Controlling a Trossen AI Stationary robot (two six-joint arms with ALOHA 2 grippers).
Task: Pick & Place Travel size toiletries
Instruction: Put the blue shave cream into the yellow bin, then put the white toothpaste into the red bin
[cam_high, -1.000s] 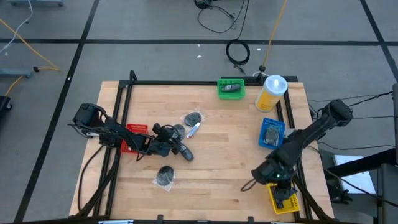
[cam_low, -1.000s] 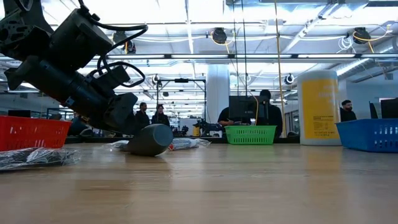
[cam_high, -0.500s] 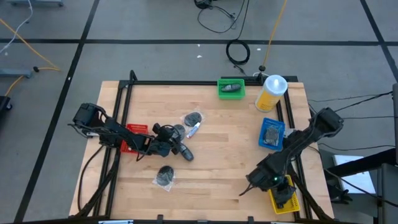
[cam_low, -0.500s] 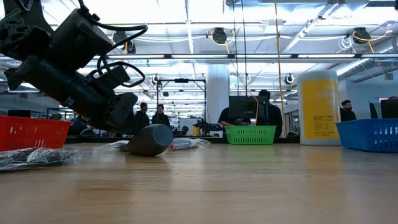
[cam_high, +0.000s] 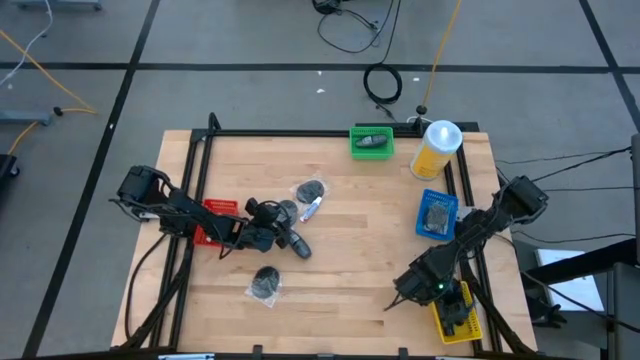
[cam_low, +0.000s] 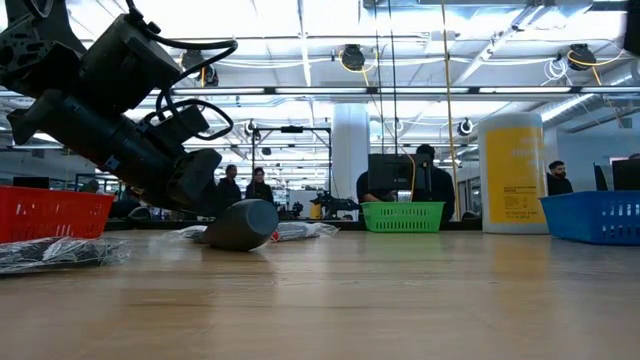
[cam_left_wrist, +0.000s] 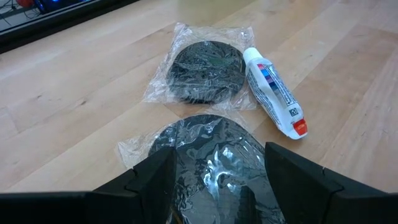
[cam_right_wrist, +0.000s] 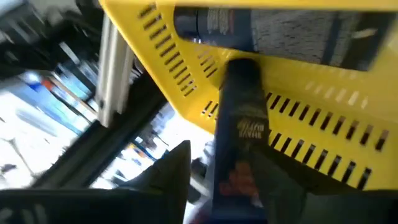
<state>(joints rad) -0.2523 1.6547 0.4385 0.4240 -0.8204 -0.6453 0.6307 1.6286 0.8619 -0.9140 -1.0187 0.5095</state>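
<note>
Frankly, the right wrist view was smeared. I could see a dark tube (cam_right_wrist: 239, 143) standing over the slotted wall of the yellow basket (cam_right_wrist: 323, 168), with more dark items lying inside it, but whether the right gripper (cam_high: 447, 300) was clamped on that tube I could not tell. From above, that gripper hung at the table's near right corner, over the basket.

The red basket (cam_high: 215, 206) was mostly covered by the left arm, so its contents were hidden. The low view cut off the left arm at the frame's edge.

The left gripper (cam_high: 298, 246) sat low at mid-table, fingers (cam_left_wrist: 155, 180) apart on either side of a wrapped round packet (cam_left_wrist: 214, 162) lying on the wood. Just beyond it lay a second packet (cam_left_wrist: 206, 71) with a small white tube (cam_left_wrist: 273, 93) beside it. A third packet (cam_high: 265, 284) lay alone nearer the front edge.

The blue basket (cam_high: 421, 215) held something greyish (too small to name), and the green basket (cam_high: 372, 153) held one dark item.
</note>
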